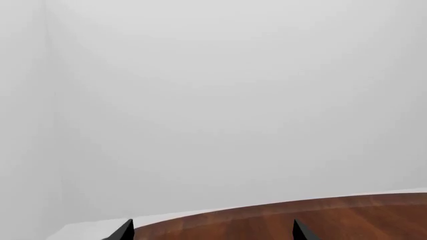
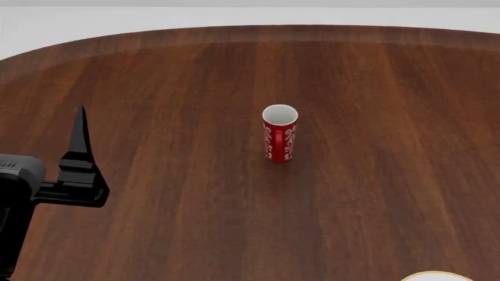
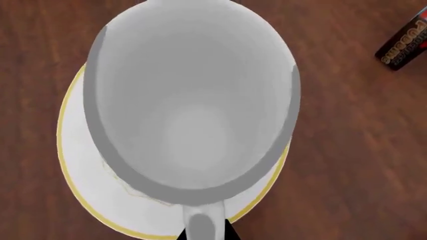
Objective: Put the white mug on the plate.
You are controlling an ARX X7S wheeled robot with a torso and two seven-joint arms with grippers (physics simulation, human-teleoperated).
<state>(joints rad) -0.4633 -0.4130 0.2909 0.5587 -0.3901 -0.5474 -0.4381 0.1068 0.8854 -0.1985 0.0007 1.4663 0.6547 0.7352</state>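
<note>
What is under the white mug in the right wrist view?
The plate lies beneath the white mug, its gold rim showing around the mug on the wooden table. The mug hides the plate's centre, so contact cannot be confirmed. The mug's inside looks empty.

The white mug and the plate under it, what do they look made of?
White mug: likely glazed ceramic, with smooth, even white walls and a soft sheen inside. Plate: looks like matching white ceramic, its thin gold rim probably painted. Being renders, neither is certain.

white mug (image 3: 193,100) glossy white | plate (image 3: 87,185) white, gold rim | red mug (image 2: 280,133) white swirls
</note>
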